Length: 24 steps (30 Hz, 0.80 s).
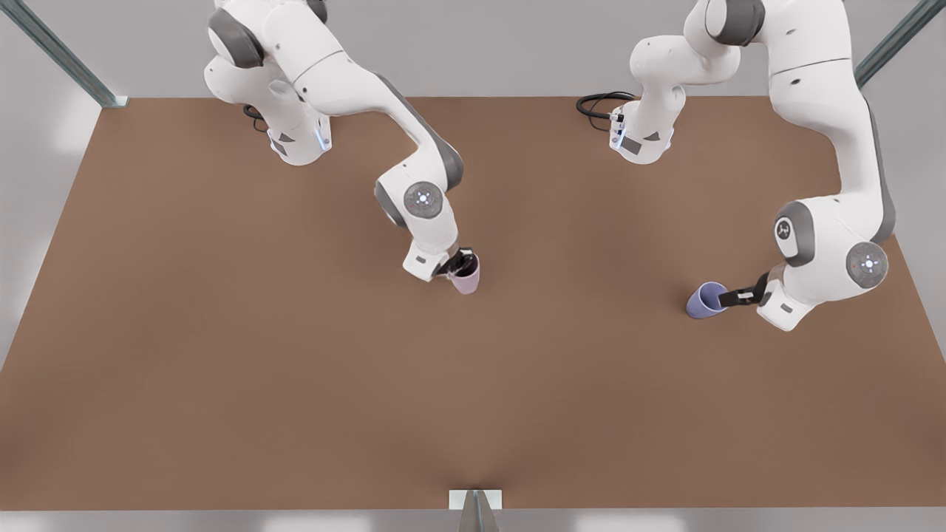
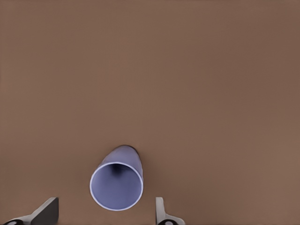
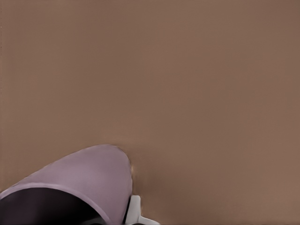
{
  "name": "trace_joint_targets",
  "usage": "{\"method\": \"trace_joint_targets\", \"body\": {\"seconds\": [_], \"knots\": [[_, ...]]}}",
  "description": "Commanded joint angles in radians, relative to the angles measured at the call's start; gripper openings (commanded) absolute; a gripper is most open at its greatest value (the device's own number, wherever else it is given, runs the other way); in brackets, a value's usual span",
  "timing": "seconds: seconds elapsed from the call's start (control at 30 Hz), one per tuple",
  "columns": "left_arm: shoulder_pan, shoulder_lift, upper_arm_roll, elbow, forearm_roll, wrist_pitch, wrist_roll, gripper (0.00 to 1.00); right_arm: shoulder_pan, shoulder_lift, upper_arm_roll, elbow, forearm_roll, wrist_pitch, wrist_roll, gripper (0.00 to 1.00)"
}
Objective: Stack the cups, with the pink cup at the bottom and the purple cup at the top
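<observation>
Pink cup (image 1: 466,276) pinched by right gripper (image 1: 460,261) — left gripper (image 1: 728,298) wide, at purple cup (image 1: 706,301).

two white arms (image 1: 347,81) with smooth rounded shells and dark grey bands at the joints. each has a grey round cap near the wrist with a small lit dot pattern (image 1: 423,196), and the arm at the front view's right carries a small dark logo on a white link (image 1: 783,230). the white bases (image 1: 299,144) show grey triangle marks and a thin blue light strip. black cables (image 1: 599,103) loop beside each base. the fingers are black at the front, pale grey in the left wrist view (image 2: 161,213).
</observation>
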Motion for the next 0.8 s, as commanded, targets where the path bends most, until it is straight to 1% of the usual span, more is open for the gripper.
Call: {"method": "trace_joint_targets", "body": {"seconds": [0.0, 0.07, 0.1, 0.17, 0.3, 0.47, 0.5, 0.53, 0.63, 0.77], "knots": [[0.011, -0.006, 0.000, -0.037, 0.000, 0.112, 0.030, 1.00, 0.015, 0.036, 0.016, 0.040, -0.002, 0.010, 0.633, 0.21], [0.039, 0.001, 0.000, -0.066, 0.000, 0.171, 0.067, 1.00, 0.039, 0.092, 0.023, 0.095, -0.003, 0.010, 0.694, 0.21], [0.053, 0.004, 0.000, -0.079, 0.000, 0.171, 0.076, 1.00, 0.047, 0.122, 0.023, 0.127, 0.000, 0.010, 0.721, 0.21], [0.056, 0.001, 0.000, -0.123, 0.000, 0.171, 0.131, 1.00, 0.048, 0.152, 0.038, 0.135, 0.000, 0.013, 0.736, 0.21], [0.062, 0.009, 0.000, -0.154, 0.003, 0.171, 0.182, 1.00, 0.071, 0.194, 0.038, 0.132, 0.000, 0.016, 0.734, 0.21], [0.071, 0.043, 0.000, -0.172, 0.003, 0.208, 0.199, 1.00, 0.082, 0.198, 0.038, 0.129, 0.001, 0.016, 0.734, 0.21], [0.071, 0.046, 0.002, -0.178, 0.003, 0.206, 0.262, 1.00, 0.081, 0.197, 0.038, 0.129, 0.003, 0.016, 0.736, 0.89], [0.071, 0.050, 0.000, -0.178, 0.008, 0.206, 0.285, 1.00, 0.082, 0.197, 0.038, 0.129, 0.003, 0.016, 0.736, 1.00], [0.071, 0.070, 0.000, -0.178, 0.010, 0.211, 0.291, 1.00, 0.082, 0.195, 0.038, 0.127, 0.001, 0.016, 0.734, 1.00], [0.071, 0.086, 0.000, -0.178, 0.010, 0.223, 0.289, 1.00, 0.084, 0.157, 0.029, 0.123, 0.000, 0.011, 0.722, 1.00]]}}
